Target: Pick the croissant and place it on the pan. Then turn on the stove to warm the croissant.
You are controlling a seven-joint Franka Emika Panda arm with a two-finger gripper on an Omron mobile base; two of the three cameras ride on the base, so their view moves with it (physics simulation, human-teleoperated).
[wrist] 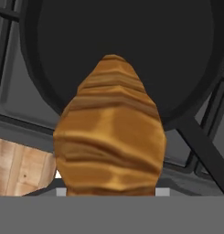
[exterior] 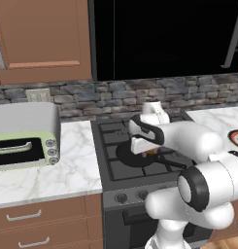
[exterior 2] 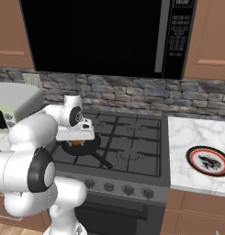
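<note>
1. Your left base view looks forward and down from behind-left, the dark grey gas stove [exterior: 121, 155] at frame centre.
2. Your right base view shares that stove [exterior 2: 127, 147] from behind-right.
3. Your hand view sits close above the round black frying pan [wrist: 177, 55].

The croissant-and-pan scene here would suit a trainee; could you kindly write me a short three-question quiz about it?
1. True or false: the croissant already lies flat in the pan.
2. The gripper hangs above: A the pan, B the plate, C the toaster oven?
3. Fill in: the pan sits on the ___.

Key: 1 false, it is held above the pan; 2 A; 3 stove.
</note>
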